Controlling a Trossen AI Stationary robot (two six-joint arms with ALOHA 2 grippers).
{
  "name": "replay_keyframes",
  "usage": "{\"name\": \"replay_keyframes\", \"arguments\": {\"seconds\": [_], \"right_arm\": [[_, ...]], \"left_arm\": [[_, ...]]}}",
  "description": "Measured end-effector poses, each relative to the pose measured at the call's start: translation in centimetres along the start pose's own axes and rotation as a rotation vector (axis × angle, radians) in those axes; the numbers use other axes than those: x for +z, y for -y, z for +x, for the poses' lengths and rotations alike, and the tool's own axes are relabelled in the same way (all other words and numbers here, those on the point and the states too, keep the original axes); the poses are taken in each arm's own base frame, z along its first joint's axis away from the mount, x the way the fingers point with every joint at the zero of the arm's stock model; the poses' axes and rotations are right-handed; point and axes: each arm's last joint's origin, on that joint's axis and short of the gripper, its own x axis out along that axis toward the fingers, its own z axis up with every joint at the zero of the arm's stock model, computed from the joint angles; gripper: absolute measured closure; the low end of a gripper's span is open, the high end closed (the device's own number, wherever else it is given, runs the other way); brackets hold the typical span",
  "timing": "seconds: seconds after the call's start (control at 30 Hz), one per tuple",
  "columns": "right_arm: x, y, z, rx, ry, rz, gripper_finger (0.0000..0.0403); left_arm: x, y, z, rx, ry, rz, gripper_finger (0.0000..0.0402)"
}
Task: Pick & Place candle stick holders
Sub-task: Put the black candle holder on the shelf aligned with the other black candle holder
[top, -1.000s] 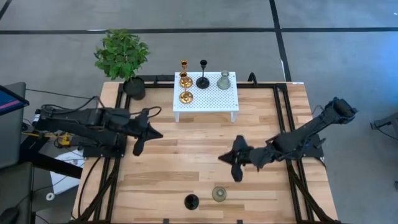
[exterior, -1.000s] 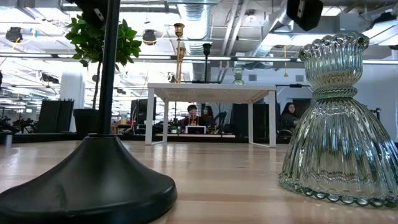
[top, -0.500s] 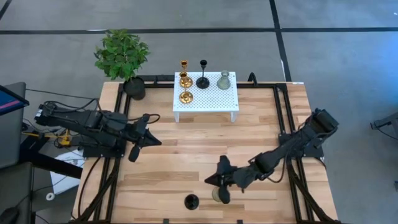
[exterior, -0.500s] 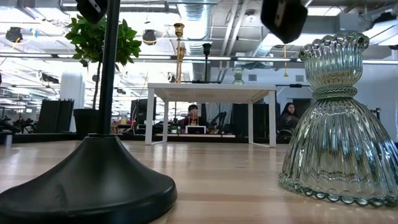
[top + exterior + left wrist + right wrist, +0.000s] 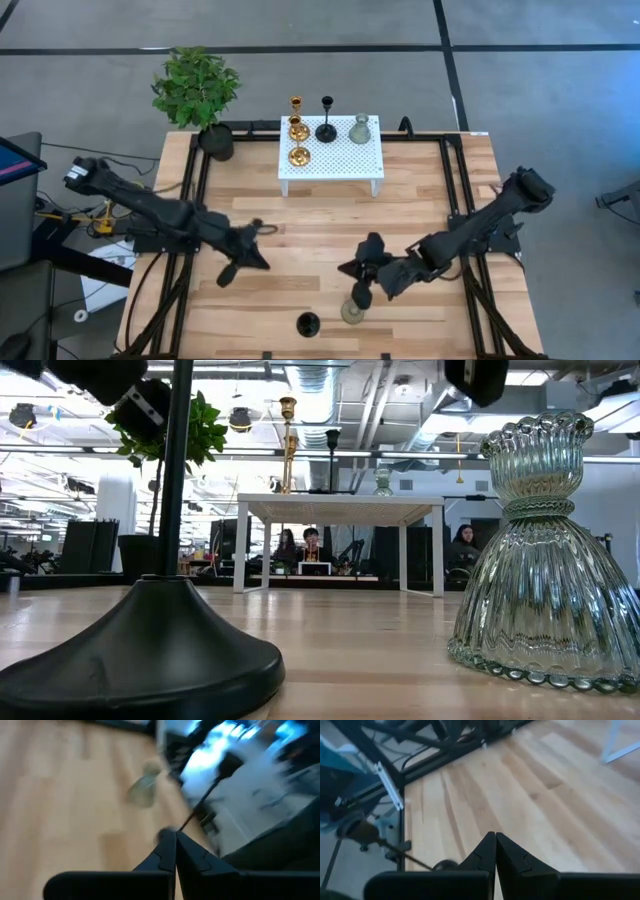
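Two holders stand on their round bases near the table's near edge: a black one [image 5: 307, 323] [image 5: 150, 650] and a ribbed grey-green glass one [image 5: 352, 312] [image 5: 540, 550]. Two gold holders [image 5: 298, 128], a black one [image 5: 326, 130] and a grey-green one [image 5: 360, 128] stand on the white perforated stand [image 5: 335, 160]. My left gripper [image 5: 264, 262] [image 5: 175, 836] is shut and empty, above the table, left of and beyond the black holder. My right gripper [image 5: 343, 270] [image 5: 495, 836] is shut and empty, above the table just beyond the two near holders.
A potted plant in a black pot [image 5: 214, 140] stands at the far left corner. Black frame rails [image 5: 195, 200] run along the table's left, right and far sides. Bare wood [image 5: 320, 225] lies between the stand and the grippers. People sit in the room behind the table [image 5: 310, 545].
My left gripper has reached out toward the table's near edge and to the right, closer to the black holder. My right gripper has gone toward the near edge and left, toward the two near holders, then drawn back a little. The holders have stayed put.
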Motion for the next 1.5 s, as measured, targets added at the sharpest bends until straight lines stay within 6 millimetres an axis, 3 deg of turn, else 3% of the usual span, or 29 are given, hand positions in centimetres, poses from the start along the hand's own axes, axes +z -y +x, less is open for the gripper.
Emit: {"name": "replay_keyframes", "arguments": {"seconds": [0.13, 0.27, 0.53, 0.83, 1.5], "right_arm": [[1.0, 0.4, -1.4, -0.017, 0.034, 0.008, 0.0403], [1.8, 0.6, -2.7, -0.019, 0.057, -0.013, 0.0403], [2.7, 1.4, -4.8, -0.021, 0.047, -0.097, 0.0403], [3.1, 1.8, -5.6, -0.024, 0.046, -0.108, 0.0403], [3.1, 1.8, -5.5, -0.046, 0.071, -0.113, 0.0403]], "left_arm": [[-1.5, 0.0, 2.4, -0.066, 0.082, -0.018, 0.0399], [-3.0, 0.4, 4.4, -0.029, 0.038, -0.026, 0.0399], [-4.9, 3.1, 7.5, 0.032, 0.169, -0.019, 0.0399], [-5.2, 5.7, 12.2, 0.024, 0.118, 0.013, 0.04], [-6.4, 7.3, 13.6, -0.032, 0.061, -0.104, 0.04]]}}
